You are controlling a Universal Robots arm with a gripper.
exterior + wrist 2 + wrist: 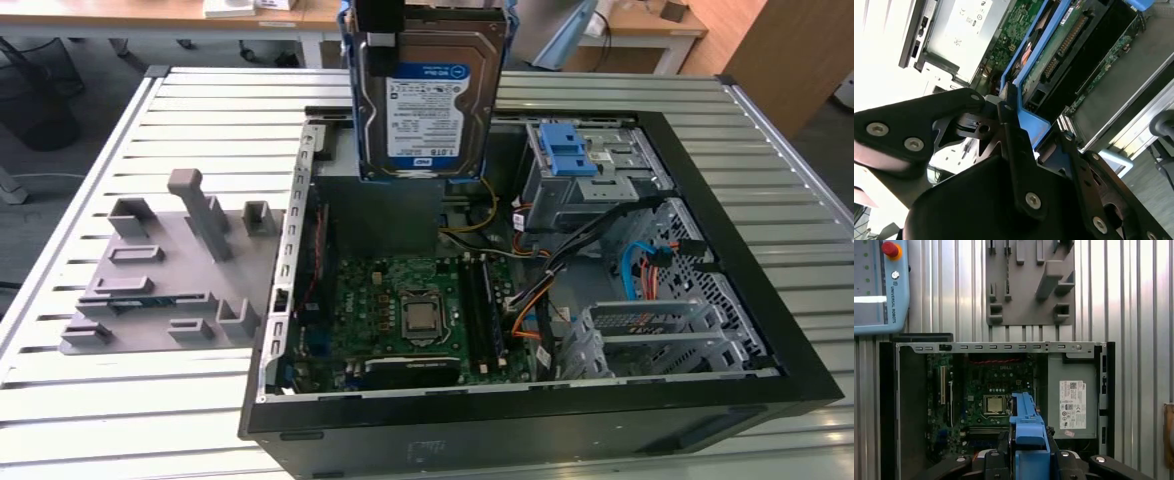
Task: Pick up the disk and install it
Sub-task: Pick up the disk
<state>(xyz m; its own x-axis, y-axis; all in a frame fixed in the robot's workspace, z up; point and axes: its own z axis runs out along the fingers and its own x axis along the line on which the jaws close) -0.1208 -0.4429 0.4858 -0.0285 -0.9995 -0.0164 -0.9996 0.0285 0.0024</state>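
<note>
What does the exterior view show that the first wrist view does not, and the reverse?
Exterior view: the labelled face of the disk, held above the open computer case, and the blue latch bracket. First wrist view: the pendant with a red button, and the power supply's white sticker. Both: the grey fixture plate, the motherboard and the disk's blue carrier.

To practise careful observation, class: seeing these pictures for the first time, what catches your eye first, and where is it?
The disk, label facing the camera, hangs upright above the open computer case, with the pincer shut on its blue handle. Inside the case the green motherboard lies exposed, and a grey fixture plate sits on the table at the exterior view's left.
</note>
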